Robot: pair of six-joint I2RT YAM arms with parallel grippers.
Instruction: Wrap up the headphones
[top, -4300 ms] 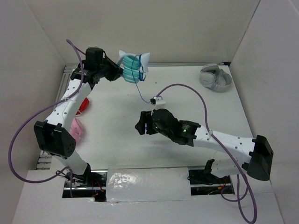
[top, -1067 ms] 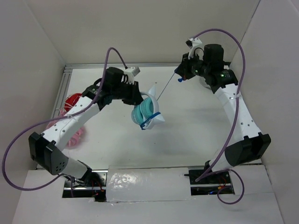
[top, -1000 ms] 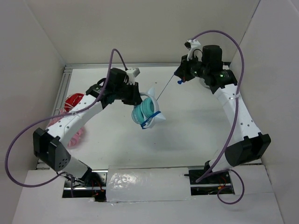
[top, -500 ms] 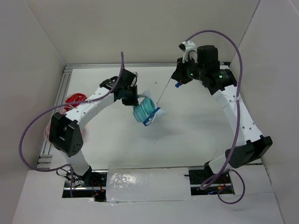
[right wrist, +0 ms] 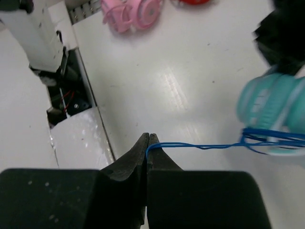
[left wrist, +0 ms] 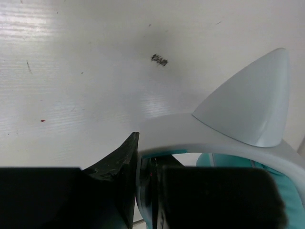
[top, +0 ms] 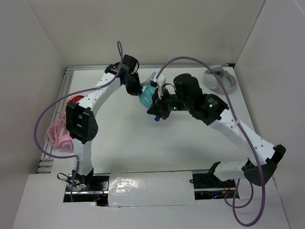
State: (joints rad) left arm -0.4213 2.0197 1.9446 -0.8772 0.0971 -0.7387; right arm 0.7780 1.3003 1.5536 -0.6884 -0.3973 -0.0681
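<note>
The teal headphones (top: 147,97) hang above the far middle of the table. In the left wrist view my left gripper (left wrist: 144,160) is shut on their white headband (left wrist: 181,129), just below a pointed cat ear (left wrist: 250,105), with a teal ear cup (left wrist: 288,191) at the right edge. From above, the left gripper (top: 134,88) sits at the headphones' far-left side. My right gripper (top: 155,111) is close to their near-right side. It is shut on the thin blue cable (right wrist: 200,146), which runs right from its tips (right wrist: 148,139) to loops wound round the ear cups (right wrist: 269,112).
Grey-white headphones (top: 219,80) lie at the far right of the table. Red headphones (top: 76,101) and pink headphones (top: 59,134) lie along the left edge. White walls close in the back and both sides.
My right gripper rose, pulling the cable in close to the headphones. The left arm carried the headphones lower.
</note>
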